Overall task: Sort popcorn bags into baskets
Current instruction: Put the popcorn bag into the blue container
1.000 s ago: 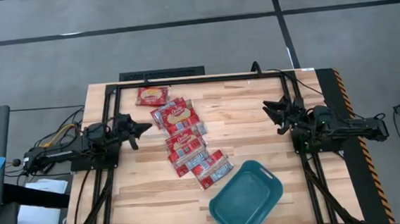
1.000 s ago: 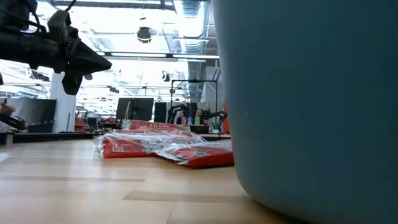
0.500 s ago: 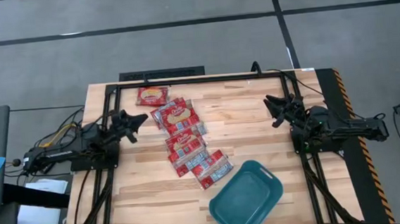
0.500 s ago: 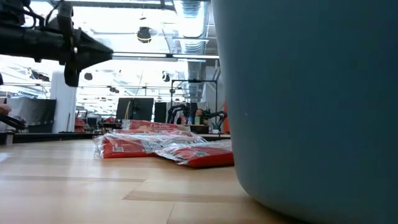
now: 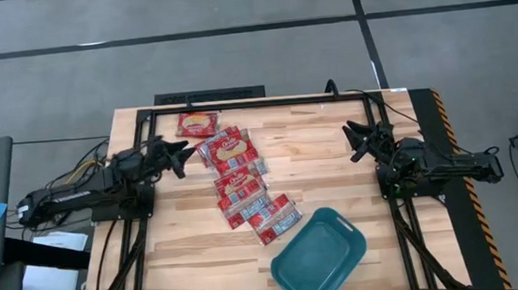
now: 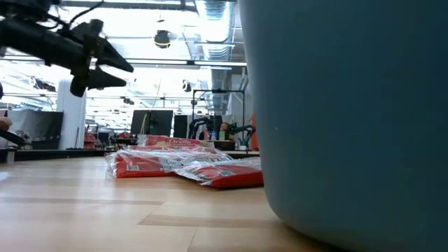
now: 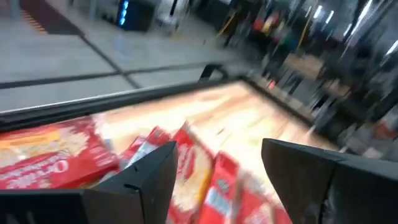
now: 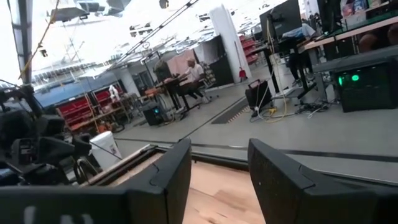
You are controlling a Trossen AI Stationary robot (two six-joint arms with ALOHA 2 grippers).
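Several red popcorn bags with cream labels lie flat on the wooden table. One bag (image 5: 197,124) lies apart near the far edge, and the others overlap in a slanting row (image 5: 246,184) that runs toward the teal basket (image 5: 319,255) at the near edge. In the low view the bags (image 6: 175,164) lie beyond the basket's wall (image 6: 343,119). My left gripper (image 5: 180,155) hovers open above the table just left of the row's far end, with nothing between its fingers (image 6: 112,66); its wrist view looks out across the bags (image 7: 193,177). My right gripper (image 5: 355,139) waits open at the table's right.
A black metal frame (image 5: 256,103) runs along the table's far edge and down both sides by the arm bases. Bare wood lies between the bag row and my right gripper. The right wrist view shows my left arm (image 8: 31,149) across the table and people far off in the room.
My left gripper has opened from shut. It has also risen a little and moved toward the far end of the bag row. The bags and the basket have not moved.
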